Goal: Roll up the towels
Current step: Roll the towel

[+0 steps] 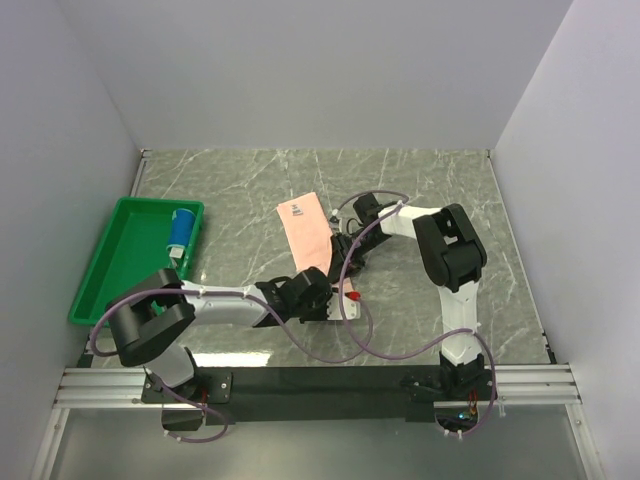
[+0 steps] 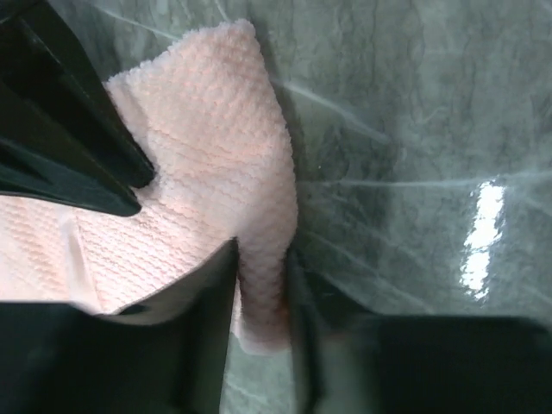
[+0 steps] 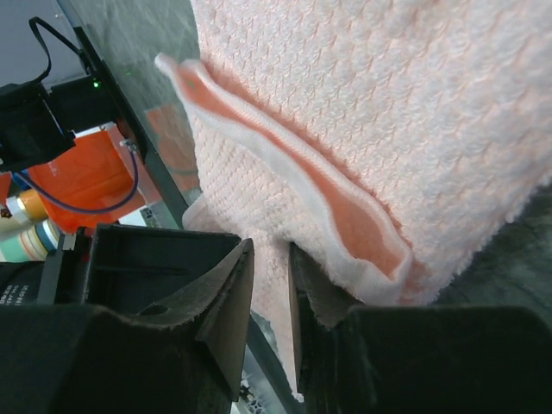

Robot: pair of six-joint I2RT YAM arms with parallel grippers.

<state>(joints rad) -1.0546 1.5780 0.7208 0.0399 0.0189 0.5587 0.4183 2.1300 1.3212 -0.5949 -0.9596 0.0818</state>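
Green tray (image 1: 125,262): set at the left edge of the tabletop (image 1: 430,180), long side running away from the arms. One teal and blue towel (image 1: 181,228), rolled, is seen lying in the tray against its far right wall. Nothing else can be made out in the tray.

Left arm (image 1: 215,300): elbow folded low near its base, forearm stretched rightward along the near part of the tabletop toward the centre. Left gripper (image 2: 263,259): jaws drawn close together, with a folded corner of the pink towel (image 1: 305,228) caught between them. The cloth fills the narrow gap in the left wrist view.

Pink towel: laid flat at the centre of the tabletop, slightly askew. Its far end is free and carries a small white tag (image 1: 296,210); its near end is met by both grippers.

Right arm (image 1: 450,250): raised from its base at the right, bent at the elbow, forearm reaching leftward to the towel's near right edge. Right gripper (image 3: 270,254): jaws narrowed around the towel's hemmed edge and apparently pinching it, though contact on both sides is not fully clear.
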